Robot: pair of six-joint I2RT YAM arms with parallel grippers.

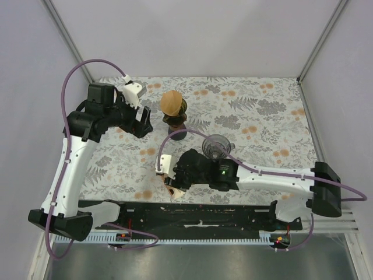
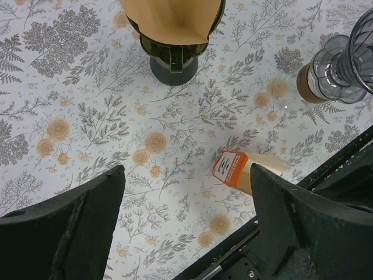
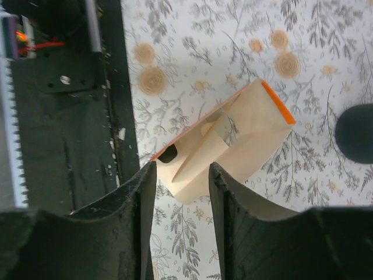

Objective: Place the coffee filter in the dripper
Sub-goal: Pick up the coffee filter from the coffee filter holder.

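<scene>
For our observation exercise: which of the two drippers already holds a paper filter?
The dark dripper at the back, by the left gripper: a tan filter sits in it. The clear glass dripper shows none.

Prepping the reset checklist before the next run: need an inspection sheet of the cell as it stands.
Surface: floral tablecloth, flat, no spills seen.
Job's things: paper filter sits in the dark dripper; filter packet lies flat near the front edge.
Clutter: clear glass vessel, looks empty.
Grippers: left gripper wide open, holds nothing; right gripper jaws apart over the packet's near end, no grip seen.
Cables: purple cable loops off each arm; the right one passes close to the glass vessel.
Surroundings: plain walls, black base rail.
</scene>
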